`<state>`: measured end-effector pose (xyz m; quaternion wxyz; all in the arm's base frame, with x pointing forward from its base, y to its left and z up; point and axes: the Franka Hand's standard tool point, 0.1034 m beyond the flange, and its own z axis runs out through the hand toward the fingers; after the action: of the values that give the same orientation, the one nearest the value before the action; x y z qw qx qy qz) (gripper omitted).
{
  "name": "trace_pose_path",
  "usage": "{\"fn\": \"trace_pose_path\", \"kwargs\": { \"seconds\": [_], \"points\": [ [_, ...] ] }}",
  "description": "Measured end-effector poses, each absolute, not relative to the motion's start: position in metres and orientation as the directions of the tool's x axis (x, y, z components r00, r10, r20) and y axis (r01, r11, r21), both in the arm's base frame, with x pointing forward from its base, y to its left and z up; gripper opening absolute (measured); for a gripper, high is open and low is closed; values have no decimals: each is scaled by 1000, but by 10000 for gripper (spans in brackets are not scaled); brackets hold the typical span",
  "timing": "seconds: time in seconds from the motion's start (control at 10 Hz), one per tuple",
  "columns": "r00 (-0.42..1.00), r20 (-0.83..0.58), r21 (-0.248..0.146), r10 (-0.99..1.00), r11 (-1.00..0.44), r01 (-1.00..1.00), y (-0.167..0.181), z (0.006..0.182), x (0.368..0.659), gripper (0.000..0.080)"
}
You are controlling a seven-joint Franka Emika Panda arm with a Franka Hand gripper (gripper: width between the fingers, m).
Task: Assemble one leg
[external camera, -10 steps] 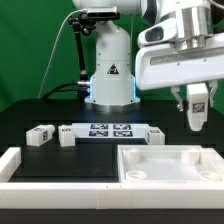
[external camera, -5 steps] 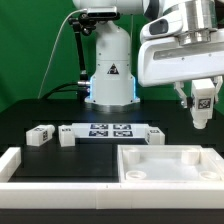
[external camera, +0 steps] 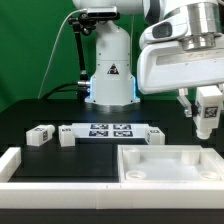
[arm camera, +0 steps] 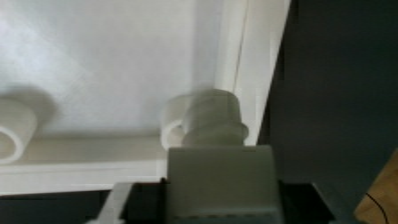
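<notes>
My gripper is shut on a white leg with a black-and-white tag and holds it upright above the far right corner of the wide white tray-like part. In the wrist view the held leg hangs between my gripper's dark jaws, right over a raised round corner post of the tray-like part. Three more legs lie on the black table: two to the exterior view's left of the marker board and one to its right.
The marker board lies at the table's middle. A white L-shaped rail runs along the front and the exterior view's left. The robot base stands behind. A second corner post shows in the wrist view.
My gripper has carried the leg toward the exterior view's right and now holds it at about the same height as half a second ago. The other parts have not moved.
</notes>
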<state>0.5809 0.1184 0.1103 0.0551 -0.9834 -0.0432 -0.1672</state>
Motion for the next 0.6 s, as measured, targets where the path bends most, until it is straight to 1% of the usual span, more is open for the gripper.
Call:
{"fn": "trace_pose_path", "kwargs": {
  "seconds": [0.1,0.2,0.5,0.6],
  "points": [
    [937,340,-87,81,-989,117,115,108,588,290],
    [938,337,-88,85,-989,121,117,108,585,290],
    [907,413,-79,81,-989,124,117,107,588,290],
    [899,428,-72,94,-988,138,120,95,584,290]
  ]
}}
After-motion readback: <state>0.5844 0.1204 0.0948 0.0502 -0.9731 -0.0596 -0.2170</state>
